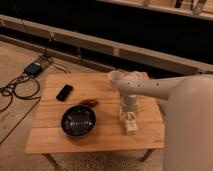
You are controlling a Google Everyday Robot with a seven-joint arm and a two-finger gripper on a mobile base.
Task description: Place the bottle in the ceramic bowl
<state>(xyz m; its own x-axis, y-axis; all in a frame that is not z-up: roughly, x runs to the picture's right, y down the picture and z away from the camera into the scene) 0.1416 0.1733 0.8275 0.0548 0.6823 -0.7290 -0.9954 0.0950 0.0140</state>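
1. One camera view is all we have. It looks down on a wooden bench [102, 141] with a white arm [150, 88] reaching in from 3 o'clock.
2. Two task things lie well apart on the bench. The ceramic bowl [78, 120], dark and glossy, sits left of centre. The bottle [131, 126], small and white with a pale label, is on the wood at the bowl's 3 o'clock, outside the bowl.
3. One claw [128, 115] points down right over the bottle, at the bottle's 12 o'clock. We cannot tell how far the claw is open, nor whether it has hold of the bottle or only hangs just above it.
4. Two more things lie on the bench: a flat black slab [64, 92] at the bowl's 11 o'clock and a small red object [90, 102] just beside the bowl's rim at 1 o'clock.
5. Several dark cables [14, 91] and a small box [34, 68] lie on the floor at the bench's 9 to 10 o'clock.
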